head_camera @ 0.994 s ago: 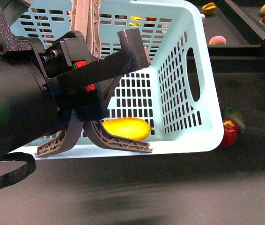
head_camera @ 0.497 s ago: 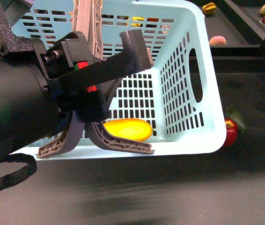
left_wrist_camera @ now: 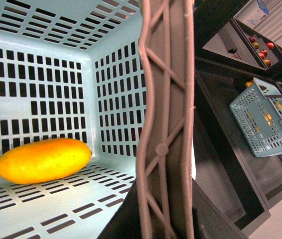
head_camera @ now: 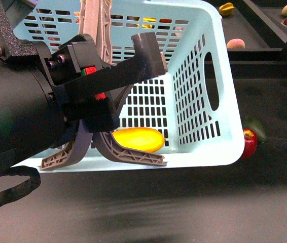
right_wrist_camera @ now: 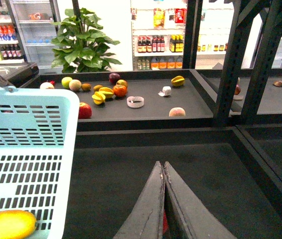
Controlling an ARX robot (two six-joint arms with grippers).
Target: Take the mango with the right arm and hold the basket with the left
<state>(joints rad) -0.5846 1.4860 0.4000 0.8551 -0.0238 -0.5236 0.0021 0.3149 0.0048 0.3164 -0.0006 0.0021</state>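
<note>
Left gripper (head_camera: 114, 76) appears clenched on the grey-brown swing handle (left_wrist_camera: 166, 124) of the turquoise basket (head_camera: 219, 152). Mango (head_camera: 137, 139) lies inside, on the slotted floor. Right gripper (right_wrist_camera: 163, 169): fingers pressed together, empty, outside the basket.

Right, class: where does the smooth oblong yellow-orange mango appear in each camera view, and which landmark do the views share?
Front view: the smooth oblong yellow-orange mango sits low centre, inside the pale turquoise slotted plastic basket.
Left wrist view: mango lower left, on the basket's slotted floor.
Right wrist view: mango in the bottom-left corner, partly cut off.
Shared landmark: the basket's slotted wall.
</note>
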